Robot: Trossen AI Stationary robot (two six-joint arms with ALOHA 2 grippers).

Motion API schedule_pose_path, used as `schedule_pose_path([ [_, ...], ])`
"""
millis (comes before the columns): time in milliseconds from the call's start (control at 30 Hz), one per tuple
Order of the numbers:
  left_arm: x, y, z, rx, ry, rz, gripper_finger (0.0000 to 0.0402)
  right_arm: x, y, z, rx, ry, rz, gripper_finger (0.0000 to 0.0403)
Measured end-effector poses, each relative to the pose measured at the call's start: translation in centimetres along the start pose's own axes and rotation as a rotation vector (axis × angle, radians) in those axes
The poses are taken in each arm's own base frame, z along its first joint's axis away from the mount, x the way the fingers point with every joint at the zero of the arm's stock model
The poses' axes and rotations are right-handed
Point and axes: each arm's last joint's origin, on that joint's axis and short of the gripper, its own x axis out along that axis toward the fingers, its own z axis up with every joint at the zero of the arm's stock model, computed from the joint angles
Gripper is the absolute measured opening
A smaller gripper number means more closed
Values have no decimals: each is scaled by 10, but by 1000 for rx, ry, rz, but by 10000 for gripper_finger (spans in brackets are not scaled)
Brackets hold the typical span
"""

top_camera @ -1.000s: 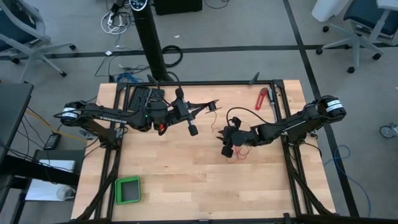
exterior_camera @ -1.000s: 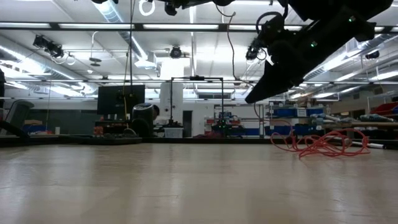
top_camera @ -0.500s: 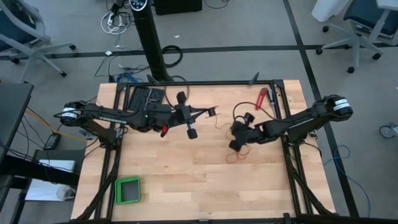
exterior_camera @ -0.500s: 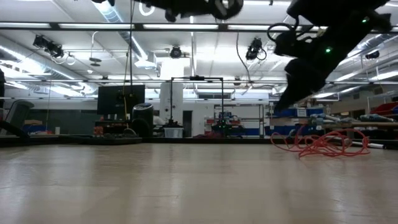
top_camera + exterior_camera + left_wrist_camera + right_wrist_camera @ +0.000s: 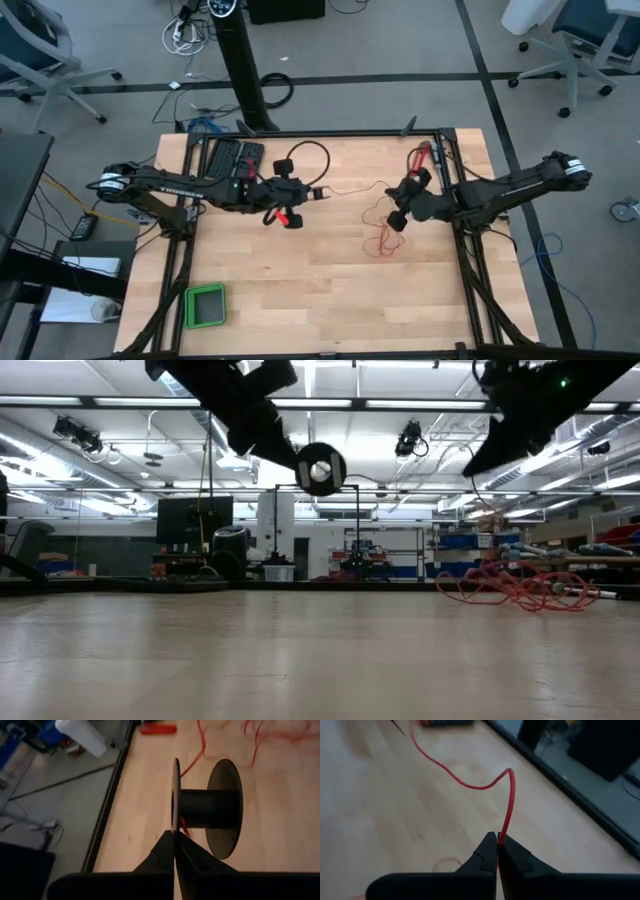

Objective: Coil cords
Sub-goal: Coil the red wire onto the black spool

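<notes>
Red cord: loose heap, table centre-right, strand running toward spool. Right claw, nearer, clenched on cord. Left claw clenched on spool flange, table centre.

A green tray sits at the table's near-left corner; a red-handled tool lies far right.

Overall light: the table is evenly and brightly lit from overhead.
Light source: long ceiling lights are seen in the low view, with glare around them.
Shadows: only faint, soft ones are cast under the arms.
Backlighting: arms in the low view are reduced to dark silhouettes.
Focus: the background in the wrist views is blurred.
</notes>
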Motion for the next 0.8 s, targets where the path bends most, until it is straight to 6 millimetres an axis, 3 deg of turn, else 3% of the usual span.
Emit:
schedule_pose_path([
  [367, 8, 12, -8, -76, 56, 33, 6, -19, 10, 39, 86, -309, 318, 1],
  [800, 48, -1, -8, -222, 13, 111, 6, 2, 31, 58, 14, -500, 304, 1],
])
